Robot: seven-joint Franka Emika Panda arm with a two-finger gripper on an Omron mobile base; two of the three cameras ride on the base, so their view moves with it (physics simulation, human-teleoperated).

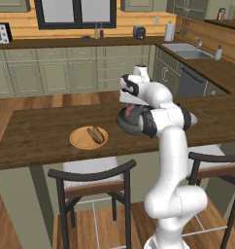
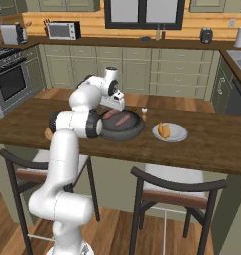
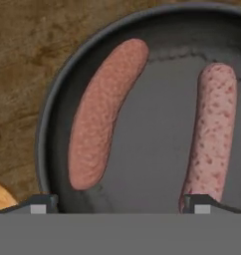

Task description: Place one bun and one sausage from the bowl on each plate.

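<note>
My gripper [image 3: 117, 201] hangs with its jaws wide apart over the bowl [image 3: 58, 99], nothing held. Two sausages lie inside; I judge the next move is descending onto the left sausage [image 3: 105, 112] squarely.

Two reddish-brown speckled sausages [image 3: 103, 112] lie in the dark grey bowl [image 3: 58, 99] on a brown wood-grained counter [image 3: 28, 55].
</note>
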